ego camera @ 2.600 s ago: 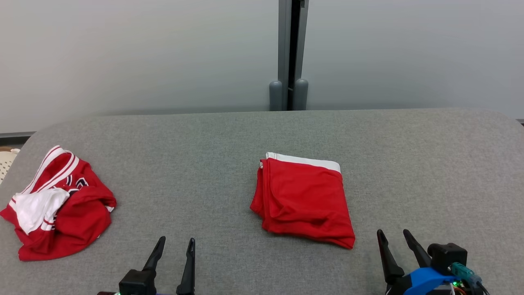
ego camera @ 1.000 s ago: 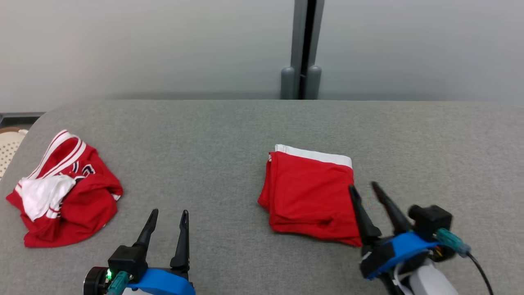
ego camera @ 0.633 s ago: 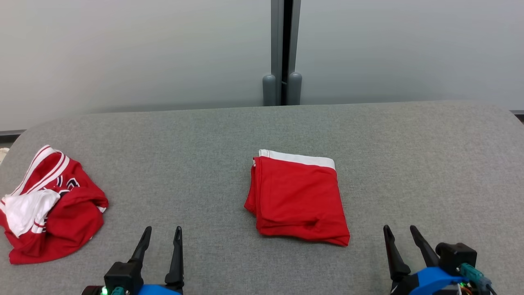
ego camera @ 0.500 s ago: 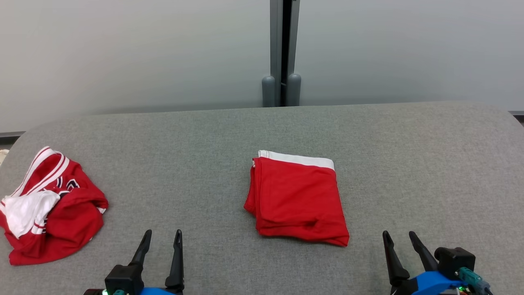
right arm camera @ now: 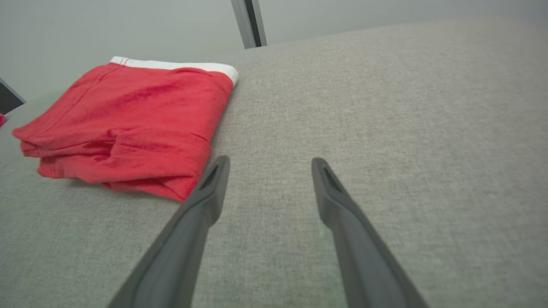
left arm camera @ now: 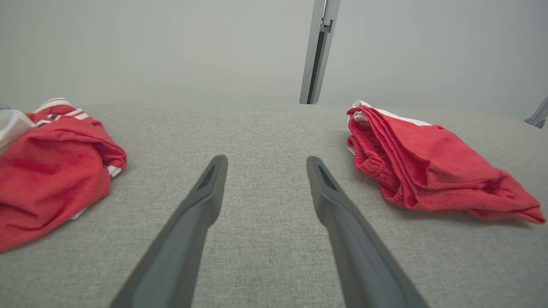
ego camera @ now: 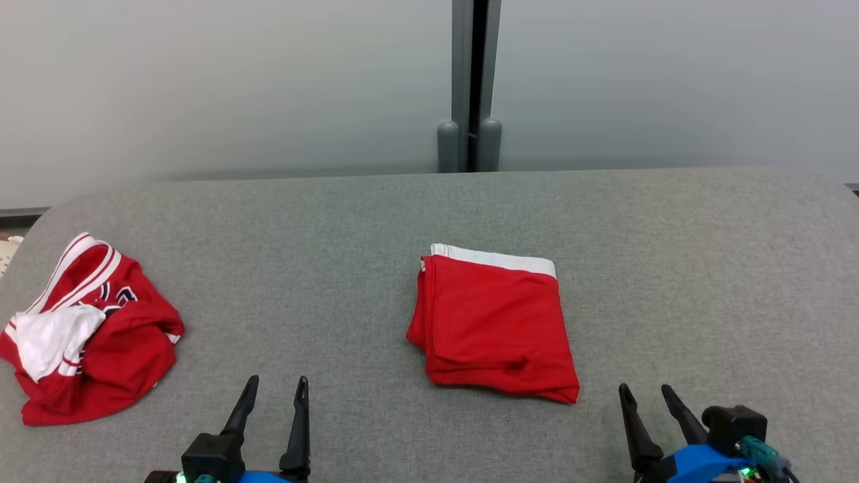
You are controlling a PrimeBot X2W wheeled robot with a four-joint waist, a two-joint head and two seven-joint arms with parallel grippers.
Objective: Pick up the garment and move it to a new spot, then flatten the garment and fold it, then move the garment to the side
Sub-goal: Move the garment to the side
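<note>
Both pairs of jaws stand wide apart and hold nothing, with bare grey cloth showing between the fingers. I see the left gripper [ego camera: 278,382] hanging over the near edge of the surface [ego camera: 335,235], left of centre, and in its own wrist view [left arm camera: 266,161] the fingers point toward the far edge between the two red bundles, touching neither. The right gripper [ego camera: 644,389] sits over the near edge toward the right corner, just beside the near right corner of the folded garment [ego camera: 496,322] but apart from it; from its wrist view [right arm camera: 270,161] that corner lies just left of the left finger. The folded garment lies near the middle of the surface, somewhat toward the near edge, as a tidy red rectangle of several layers. A white band [ego camera: 496,258] runs along its far side, stacked folds show down its left side [left arm camera: 376,158], and a small pucker sits near its near edge [right arm camera: 137,107]. By the left edge I see a crumpled jersey [ego camera: 87,335], red with white stripes and a white patch, heaped loosely [left arm camera: 47,167] well apart from both grippers.
</note>
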